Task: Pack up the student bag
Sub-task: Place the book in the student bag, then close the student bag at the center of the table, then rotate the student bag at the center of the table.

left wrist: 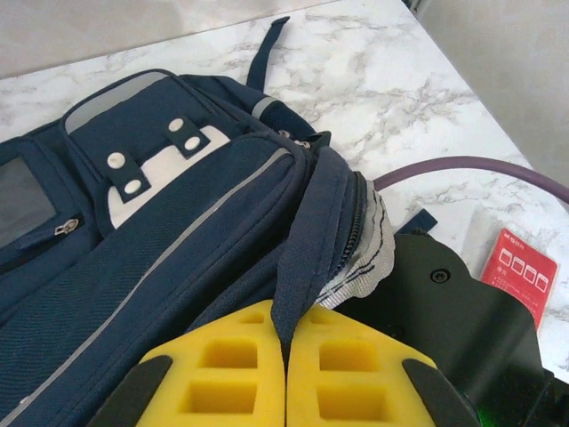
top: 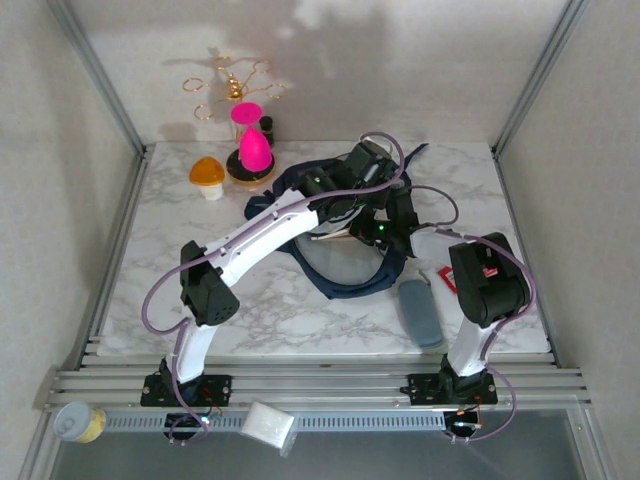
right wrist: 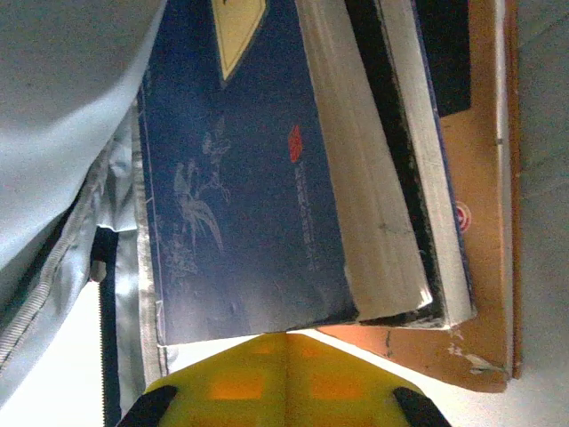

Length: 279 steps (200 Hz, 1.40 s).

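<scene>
Left gripper [left wrist: 286,365] pinches the student bag [left wrist: 178,249] flap; right gripper [right wrist: 286,374], closed empty, faces books [right wrist: 240,178] inside

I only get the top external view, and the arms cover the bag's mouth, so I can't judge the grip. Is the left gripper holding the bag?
Observer: Yes. In the left wrist view the left gripper is shut on a navy fold of the student bag, beside its zipper edge.
Operator: What is in front of the right gripper?
Observer: In the right wrist view the right gripper is shut, with nothing visible between its pads. Just ahead is a navy book with a yellow label, next to the bag's grey lining.
Operator: Anything beside that book?
Observer: Another book, then an orange-brown cover.
</scene>
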Each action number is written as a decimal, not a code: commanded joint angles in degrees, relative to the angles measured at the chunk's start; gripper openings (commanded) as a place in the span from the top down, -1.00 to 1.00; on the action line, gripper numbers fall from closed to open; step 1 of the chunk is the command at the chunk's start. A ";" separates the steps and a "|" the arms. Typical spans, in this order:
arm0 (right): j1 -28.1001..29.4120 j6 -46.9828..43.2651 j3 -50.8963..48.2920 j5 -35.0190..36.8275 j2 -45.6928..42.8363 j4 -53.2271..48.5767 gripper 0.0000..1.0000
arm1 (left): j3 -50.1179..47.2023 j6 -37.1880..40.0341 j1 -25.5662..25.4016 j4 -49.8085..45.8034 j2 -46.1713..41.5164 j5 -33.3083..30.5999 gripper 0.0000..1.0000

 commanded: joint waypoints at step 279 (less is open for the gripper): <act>-8.22 -2.15 -15.19 7.19 -24.16 -16.99 -0.07 | -67.05 -22.61 27.41 45.66 -18.03 18.20 -0.41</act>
